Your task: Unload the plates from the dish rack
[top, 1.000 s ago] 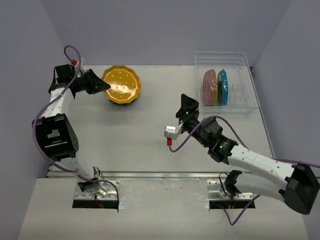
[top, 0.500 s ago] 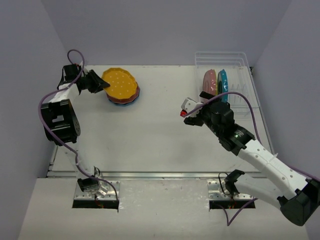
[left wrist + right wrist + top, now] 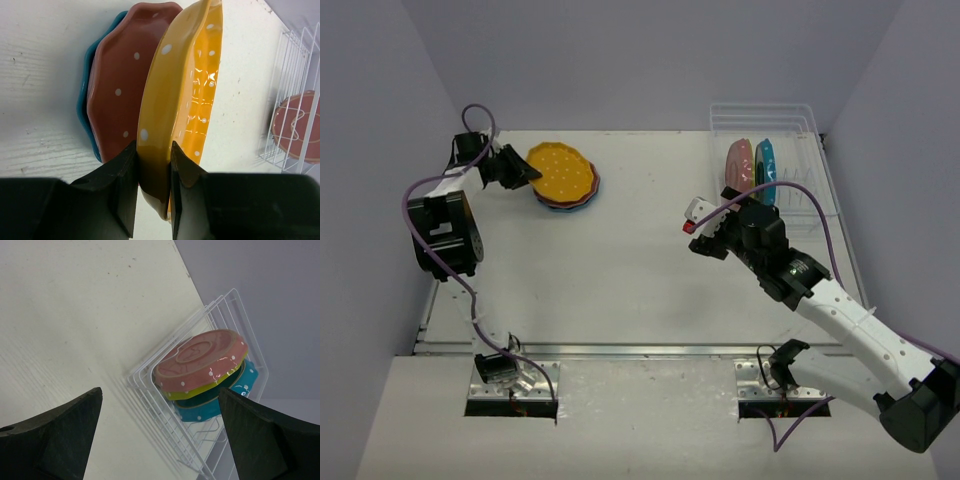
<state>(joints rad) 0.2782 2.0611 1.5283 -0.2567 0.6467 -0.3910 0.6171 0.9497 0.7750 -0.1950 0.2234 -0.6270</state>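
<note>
Three dotted scalloped plates (image 3: 200,360), pink, yellow-green and blue, stand on edge in the clear ribbed dish rack (image 3: 790,125) at the white counter's (image 3: 620,270) far right. They are just beyond the right end effector (image 3: 703,232), whose jaws gape towards them. Far left, the left end effector (image 3: 520,168) is clamped on an orange-yellow plate's (image 3: 561,170) rim.

- We saw only a thin rim of the blue plate (image 3: 84,95); the pink plate (image 3: 120,85) hid the rest.
- The fingers (image 3: 125,185) of the left gripper (image 3: 154,150) covered the lower rim of the orange plate (image 3: 170,100).
- The left wrist view's right edge cut off the dish rack (image 3: 295,60).
- We made out just a sliver of the yellow-green plate (image 3: 190,394); the plates on either side hid the rest.
</note>
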